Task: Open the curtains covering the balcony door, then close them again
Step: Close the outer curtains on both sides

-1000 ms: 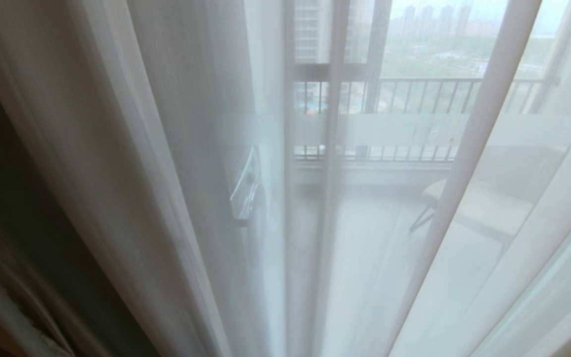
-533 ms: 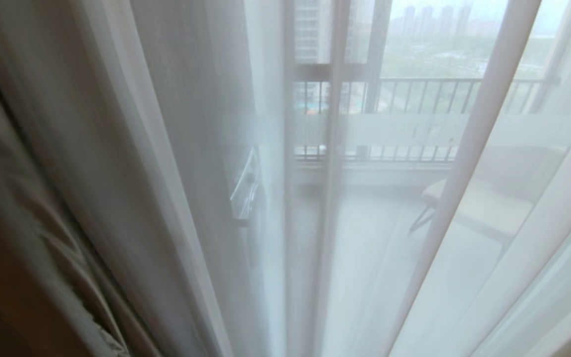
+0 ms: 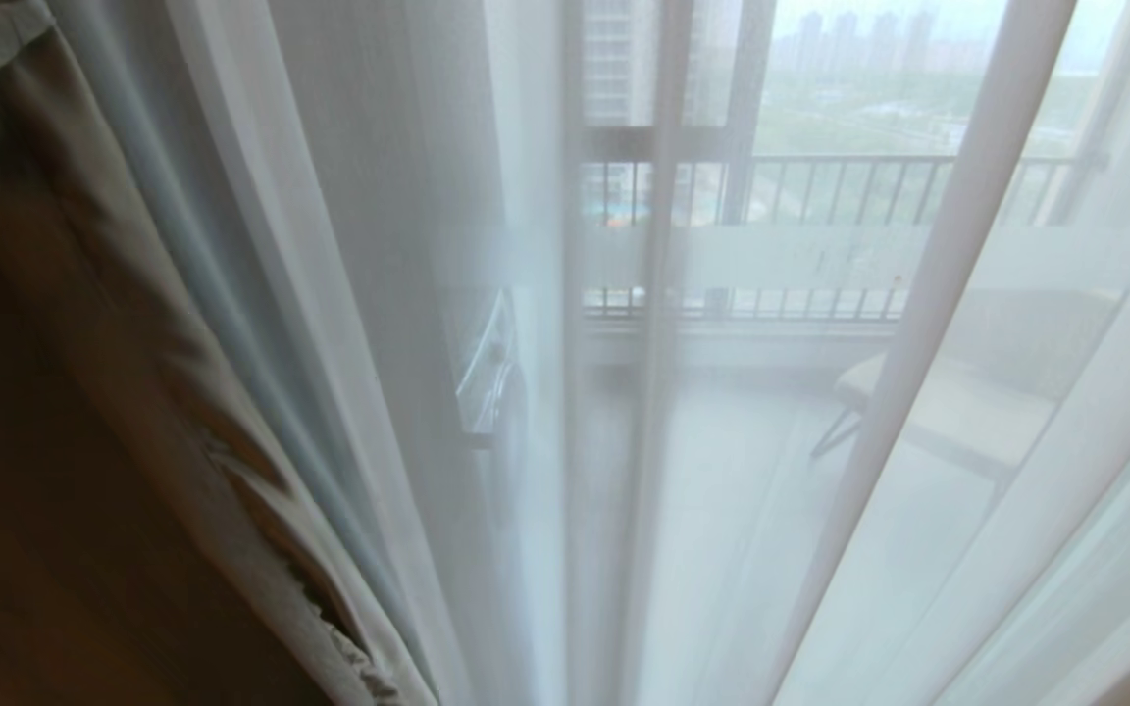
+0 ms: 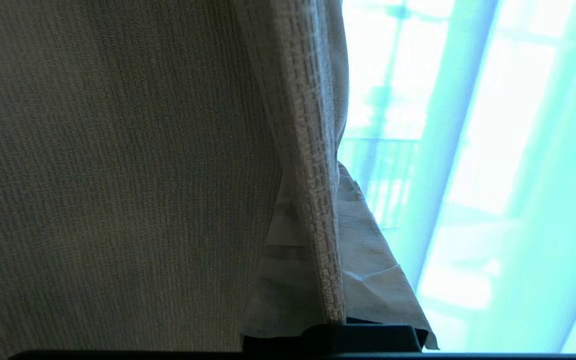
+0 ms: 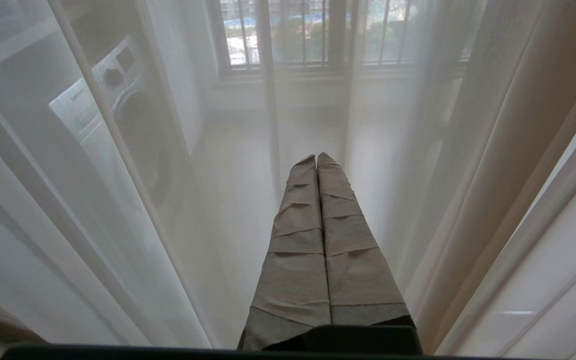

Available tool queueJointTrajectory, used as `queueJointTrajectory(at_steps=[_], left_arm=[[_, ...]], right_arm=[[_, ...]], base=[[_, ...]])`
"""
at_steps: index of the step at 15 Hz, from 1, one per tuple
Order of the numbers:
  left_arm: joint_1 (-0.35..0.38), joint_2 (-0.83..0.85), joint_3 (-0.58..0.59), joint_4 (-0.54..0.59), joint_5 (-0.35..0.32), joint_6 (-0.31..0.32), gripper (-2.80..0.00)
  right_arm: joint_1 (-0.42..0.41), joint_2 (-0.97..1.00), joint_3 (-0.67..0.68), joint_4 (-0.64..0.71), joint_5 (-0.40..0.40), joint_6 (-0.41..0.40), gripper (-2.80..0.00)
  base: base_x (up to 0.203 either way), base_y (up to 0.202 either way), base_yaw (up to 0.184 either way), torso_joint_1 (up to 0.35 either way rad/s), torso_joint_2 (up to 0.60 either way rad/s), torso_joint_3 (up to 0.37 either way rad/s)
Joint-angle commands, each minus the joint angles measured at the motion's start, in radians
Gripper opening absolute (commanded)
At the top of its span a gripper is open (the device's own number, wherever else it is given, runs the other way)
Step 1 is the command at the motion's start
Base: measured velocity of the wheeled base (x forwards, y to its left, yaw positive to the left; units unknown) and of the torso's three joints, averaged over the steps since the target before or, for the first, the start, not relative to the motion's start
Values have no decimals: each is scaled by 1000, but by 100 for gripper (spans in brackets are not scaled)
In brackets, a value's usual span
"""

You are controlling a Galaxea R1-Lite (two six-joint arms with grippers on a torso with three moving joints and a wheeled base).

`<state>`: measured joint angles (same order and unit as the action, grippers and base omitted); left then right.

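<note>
The curtains hang in two layers over the balcony door (image 3: 781,257), whose frosted band shows through the fabric. The sheer white layer (image 3: 408,294) spans the whole head view. The thick cream-beige layer (image 3: 84,343) fills the left side in front of it. In the left wrist view my left gripper (image 4: 318,200) is shut on the stitched edge of the thick curtain (image 4: 118,175), with the hem pinched between its taped fingers (image 4: 383,280). My right gripper (image 5: 317,156) is shut on nothing and points at the sheer curtain (image 5: 468,150). Only the left gripper shows in the head view, at the top left.
Behind the sheer fabric stand a washing machine (image 3: 487,373), seen also from the right wrist as the washing machine (image 5: 113,115), and a chair (image 3: 957,412) on the balcony floor. A barred railing (image 3: 849,186) closes the balcony's far side.
The thick beige curtain has swept in from the left edge toward the right, covering the dark gap there. The sheer layer and the right gripper have stayed put.
</note>
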<state>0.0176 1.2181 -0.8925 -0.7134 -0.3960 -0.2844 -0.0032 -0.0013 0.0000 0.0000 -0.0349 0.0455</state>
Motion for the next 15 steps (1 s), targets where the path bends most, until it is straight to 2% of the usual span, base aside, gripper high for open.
queueJointTrajectory(at_steps=[1, 5, 10, 15], left_arm=[[-51, 6, 2, 3, -4, 2, -280], [-172, 6, 22, 3, 5, 15, -280], [-249, 8, 40, 4, 6, 16, -280], [-318, 10, 43, 58, 6, 18, -280]], right_arm=[[0, 1, 0, 0, 0, 0, -280], [0, 1, 0, 0, 0, 0, -280], [0, 1, 0, 0, 0, 0, -280], [0, 1, 0, 0, 0, 0, -280]], base=[[0, 0, 0, 0, 0, 0], [0, 0, 0, 0, 0, 0], [0, 0, 0, 0, 0, 0], [0, 0, 0, 0, 0, 0]])
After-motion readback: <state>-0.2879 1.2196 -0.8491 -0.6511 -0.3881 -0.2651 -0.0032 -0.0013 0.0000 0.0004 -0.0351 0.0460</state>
